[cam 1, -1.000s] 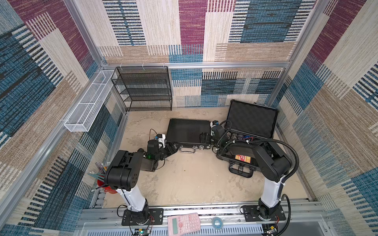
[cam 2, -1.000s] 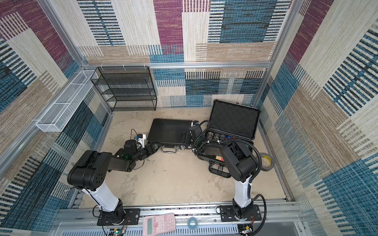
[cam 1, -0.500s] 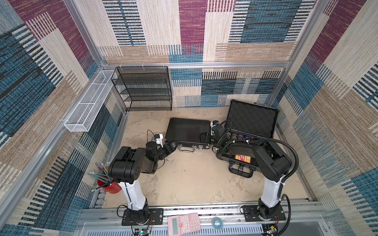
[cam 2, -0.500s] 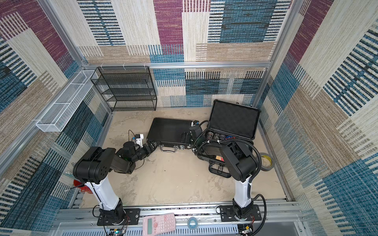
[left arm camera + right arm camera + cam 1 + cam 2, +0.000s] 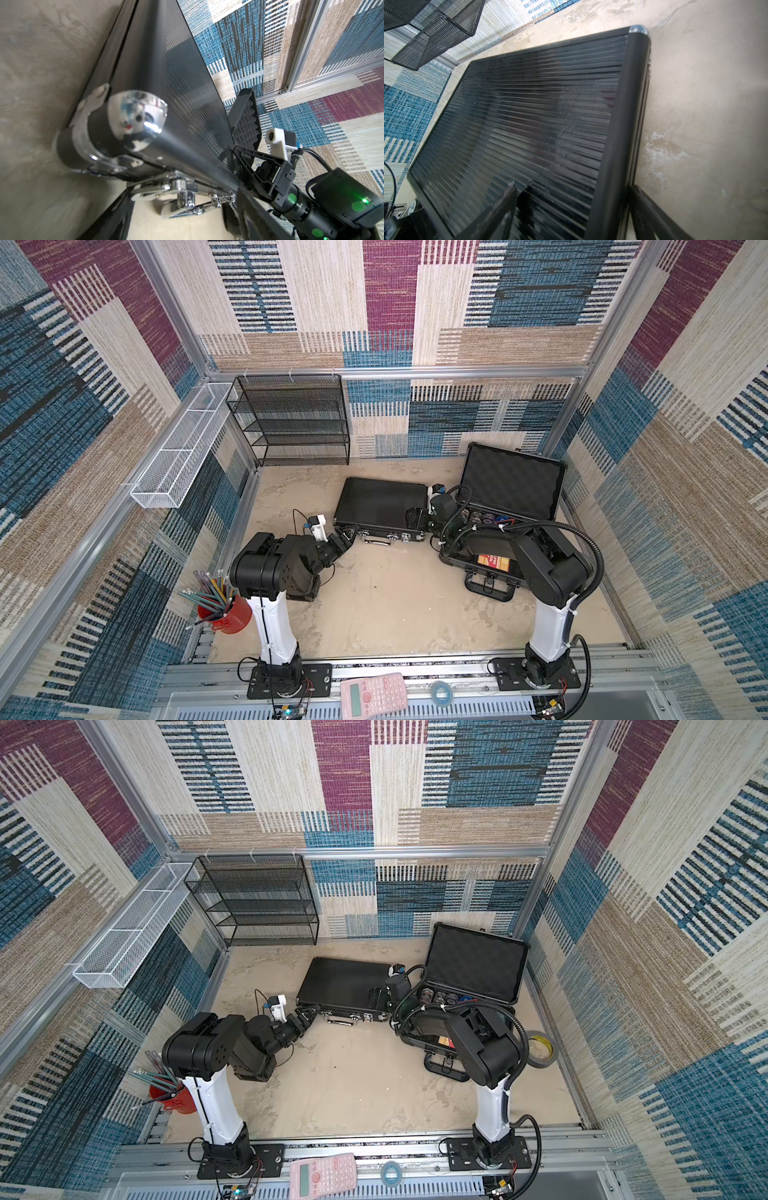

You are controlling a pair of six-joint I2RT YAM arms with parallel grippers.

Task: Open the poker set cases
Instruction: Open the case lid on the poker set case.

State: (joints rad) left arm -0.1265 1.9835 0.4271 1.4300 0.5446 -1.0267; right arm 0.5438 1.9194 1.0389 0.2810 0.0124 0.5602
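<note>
We see the slim black ribbed case [image 5: 380, 504] lying flat on the table top [image 5: 395, 605], towards the far side and about midway across. Its lid is down, and its silver latches [image 5: 405, 536] and thin handle [image 5: 376, 541] are on the near long side. The left gripper [image 5: 348, 533] sits at the case's near left corner. In the left wrist view the chrome corner cap [image 5: 137, 120] lies right ahead, with the case's near edge running between the two blurred dark fingers [image 5: 116, 218]. The jaws stand apart around that corner, but whether the pads press on it we cannot tell. The right gripper [image 5: 415, 519] is at the near right corner of the same case. In the right wrist view one finger [image 5: 502, 205] lies over the ribbed lid and the other beside the right side wall, so the rounded edge sits between them. These jaws are spread too, and we cannot tell whether they touch. Just right of the slim case, the bulkier black case [image 5: 513, 483] stands open, its foam-lined lid upright at the far side, a row of chips [image 5: 478, 516] in the base and its thick handle [image 5: 490, 587] pointing near
</note>
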